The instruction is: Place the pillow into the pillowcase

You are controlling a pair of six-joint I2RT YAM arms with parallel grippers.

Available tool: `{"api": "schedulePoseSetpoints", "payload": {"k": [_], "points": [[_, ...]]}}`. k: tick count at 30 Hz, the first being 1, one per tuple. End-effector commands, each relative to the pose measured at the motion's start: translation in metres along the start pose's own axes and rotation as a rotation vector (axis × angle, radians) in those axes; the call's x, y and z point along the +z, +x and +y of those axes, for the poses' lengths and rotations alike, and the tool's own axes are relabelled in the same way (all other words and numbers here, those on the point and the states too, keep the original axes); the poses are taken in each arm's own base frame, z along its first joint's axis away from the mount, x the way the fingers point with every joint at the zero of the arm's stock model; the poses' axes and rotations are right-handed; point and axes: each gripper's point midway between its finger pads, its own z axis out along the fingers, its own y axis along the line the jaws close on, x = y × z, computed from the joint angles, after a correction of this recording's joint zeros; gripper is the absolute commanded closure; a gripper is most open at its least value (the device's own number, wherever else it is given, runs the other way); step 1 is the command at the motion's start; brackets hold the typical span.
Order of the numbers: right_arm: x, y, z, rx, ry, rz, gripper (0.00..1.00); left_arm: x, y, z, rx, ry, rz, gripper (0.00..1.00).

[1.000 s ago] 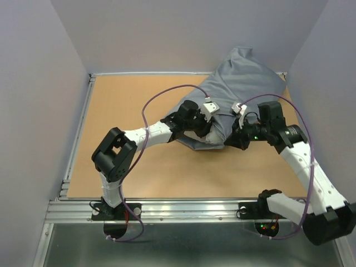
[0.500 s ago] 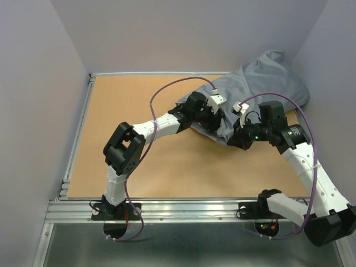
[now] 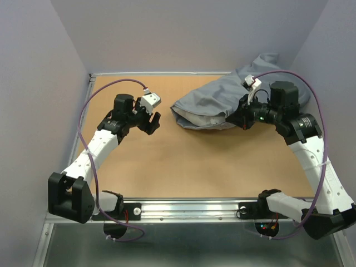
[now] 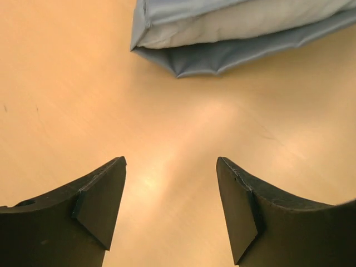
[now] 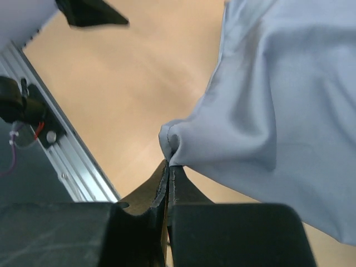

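Observation:
The blue-grey pillowcase [image 3: 222, 95] lies at the back right of the table, its open mouth facing the front. Inside that mouth the off-white pillow [image 3: 203, 118] shows as a pale strip; the rest of it is hidden by the cloth. The left wrist view shows the pillow [image 4: 250, 22] between the pillowcase's [image 4: 222, 55] two lips. My left gripper [image 3: 151, 119] hangs open and empty over bare board, well left of the mouth [image 4: 171, 161]. My right gripper [image 3: 236, 118] is shut on the pillowcase's hem [image 5: 168, 164], with the cloth [image 5: 278, 100] hanging from the pinch.
The wooden tabletop [image 3: 156, 161] is framed by an aluminium rail [image 3: 167, 207] at the near edge and another down the left side. Pale walls enclose the back and both sides; the pillowcase's far end bunches into the back right corner [image 3: 272, 60]. Purple cables loop over both arms.
My left gripper opened, let go at the pillowcase's mouth and swung away to the left. The pillowcase is now held up only at the right; the right gripper shifted back with its hem.

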Motion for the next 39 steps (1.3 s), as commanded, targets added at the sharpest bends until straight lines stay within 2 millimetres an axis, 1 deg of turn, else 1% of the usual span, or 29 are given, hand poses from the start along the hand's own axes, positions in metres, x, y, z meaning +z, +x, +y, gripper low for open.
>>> {"api": "schedulePoseSetpoints", "payload": {"k": [1, 3, 4, 5, 6, 7, 8, 9, 10, 11, 13, 14, 18, 19, 22, 24, 26, 27, 28, 30, 32, 33, 34, 35, 36, 38, 39], "points": [[-0.033, -0.085, 0.03, -0.085, -0.042, -0.246, 1.0, 0.021, 0.04, 0.012, -0.02, -0.037, 0.074, 0.23], [-0.038, -0.092, 0.033, -0.078, -0.038, -0.265, 1.0, 0.032, 0.04, 0.017, -0.078, -0.046, 0.064, 0.24], [-0.041, -0.095, 0.035, -0.087, -0.038, -0.274, 0.99, 0.038, 0.028, 0.022, -0.092, -0.06, 0.017, 0.25], [-0.043, -0.097, 0.036, -0.089, -0.033, -0.28, 1.0, 0.042, 0.023, 0.024, -0.116, -0.06, 0.0, 0.25], [-0.045, -0.098, 0.036, -0.087, -0.029, -0.285, 0.99, 0.05, 0.016, 0.025, -0.161, -0.055, -0.03, 0.25], [-0.047, -0.1, 0.038, -0.091, -0.032, -0.29, 0.99, 0.054, 0.007, 0.025, -0.178, -0.038, -0.056, 0.26], [-0.048, -0.102, 0.039, -0.09, -0.033, -0.295, 1.0, 0.061, 0.007, 0.026, -0.206, -0.03, -0.058, 0.26], [-0.05, -0.103, 0.04, -0.091, -0.029, -0.302, 0.99, 0.065, -0.002, 0.026, -0.246, -0.019, -0.085, 0.26], [-0.051, -0.104, 0.041, -0.091, -0.031, -0.305, 1.0, 0.069, -0.002, 0.026, -0.267, -0.011, -0.088, 0.27], [-0.054, -0.106, 0.043, -0.091, -0.032, -0.311, 1.0, 0.077, 0.003, 0.026, -0.297, 0.001, -0.076, 0.28], [-0.056, -0.108, 0.044, -0.092, -0.026, -0.318, 0.99, 0.085, 0.005, 0.021, -0.338, 0.032, -0.077, 0.3], [-0.058, -0.109, 0.044, -0.091, -0.022, -0.322, 0.99, 0.091, 0.013, 0.019, -0.363, 0.042, -0.06, 0.31], [-0.062, -0.112, 0.046, -0.09, -0.013, -0.337, 0.99, 0.098, 0.031, 0.006, -0.389, 0.095, -0.031, 0.35], [-0.063, -0.113, 0.045, -0.092, -0.007, -0.341, 0.99, 0.1, 0.038, -0.002, -0.39, 0.112, -0.018, 0.35], [-0.065, -0.116, 0.046, -0.089, -0.002, -0.35, 1.0, 0.104, 0.046, -0.005, -0.39, 0.101, -0.007, 0.36], [-0.067, -0.118, 0.047, -0.088, -0.002, -0.355, 0.99, 0.11, 0.045, -0.007, -0.442, 0.11, -0.017, 0.36], [-0.069, -0.12, 0.047, -0.086, 0.003, -0.36, 0.99, 0.115, 0.041, -0.005, -0.457, 0.112, -0.028, 0.36], [-0.069, -0.12, 0.047, -0.082, 0.006, -0.361, 0.99, 0.121, 0.044, -0.005, -0.477, 0.113, -0.019, 0.36], [-0.072, -0.123, 0.049, -0.084, 0.008, -0.369, 1.0, 0.125, 0.038, 0.002, -0.476, 0.093, -0.035, 0.37], [-0.072, -0.125, 0.048, -0.078, 0.01, -0.369, 1.0, 0.135, 0.035, 0.009, -0.489, 0.081, -0.039, 0.39], [-0.077, -0.131, 0.051, -0.08, 0.014, -0.384, 0.99, 0.142, 0.033, 0.013, -0.498, 0.078, -0.044, 0.41], [-0.079, -0.133, 0.051, -0.076, 0.019, -0.389, 0.99, 0.149, 0.038, 0.014, -0.511, 0.077, -0.031, 0.43], [-0.079, -0.136, 0.05, -0.072, 0.028, -0.394, 0.99, 0.153, 0.033, 0.018, -0.518, 0.069, -0.04, 0.46], [-0.085, -0.142, 0.053, -0.079, 0.031, -0.412, 1.0, 0.158, 0.038, 0.02, -0.533, 0.06, -0.027, 0.48], [-0.086, -0.146, 0.052, -0.077, 0.038, -0.418, 1.0, 0.161, 0.032, 0.024, -0.533, 0.057, -0.04, 0.49], [-0.091, -0.155, 0.053, -0.082, 0.051, -0.438, 0.99, 0.162, 0.025, 0.024, -0.54, 0.074, -0.062, 0.51], [-0.098, -0.163, 0.056, -0.102, 0.056, -0.46, 0.99, 0.159, 0.017, 0.022, -0.548, 0.097, -0.088, 0.51]]}}
